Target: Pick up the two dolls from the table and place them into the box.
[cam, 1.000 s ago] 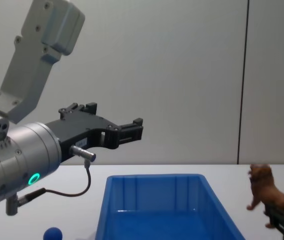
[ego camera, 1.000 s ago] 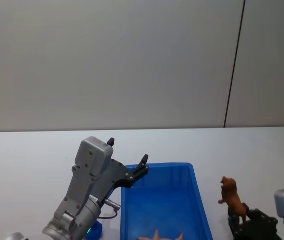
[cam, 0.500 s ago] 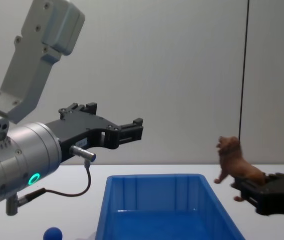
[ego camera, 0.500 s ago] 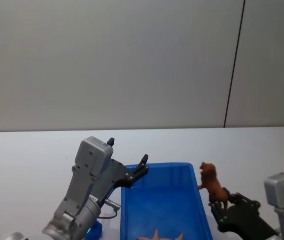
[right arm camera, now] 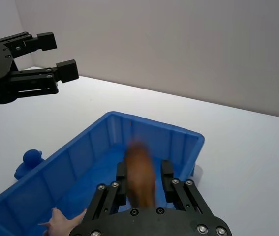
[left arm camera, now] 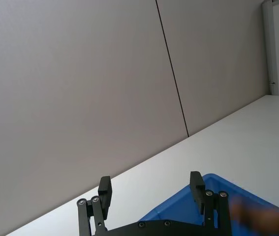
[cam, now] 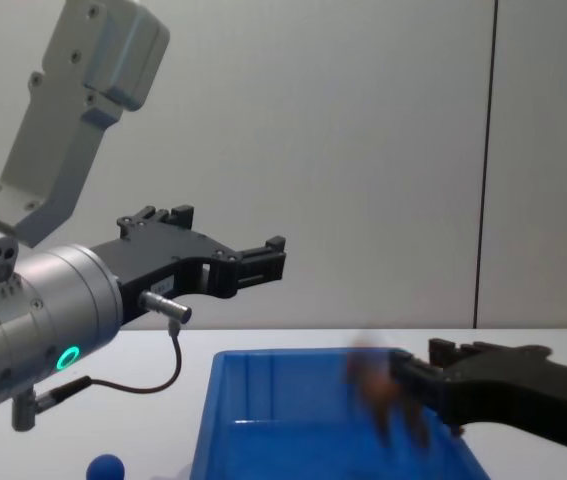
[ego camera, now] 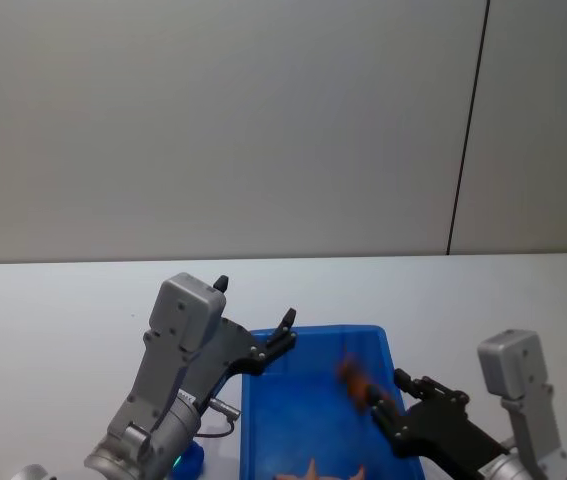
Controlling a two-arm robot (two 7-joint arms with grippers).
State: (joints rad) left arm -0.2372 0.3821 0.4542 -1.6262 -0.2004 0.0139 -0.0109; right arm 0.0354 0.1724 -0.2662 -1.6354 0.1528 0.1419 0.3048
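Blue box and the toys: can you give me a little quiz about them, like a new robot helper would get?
1. True or false: the blue doll lies inside the blue box.
2. Fill in: the left gripper has its fingers ___, with nothing between them.
3. The brown doll is over the box, at which gripper? A) left gripper B) right gripper
Key: 1 false, it sits on the table beside the box; 2 open; 3 B.
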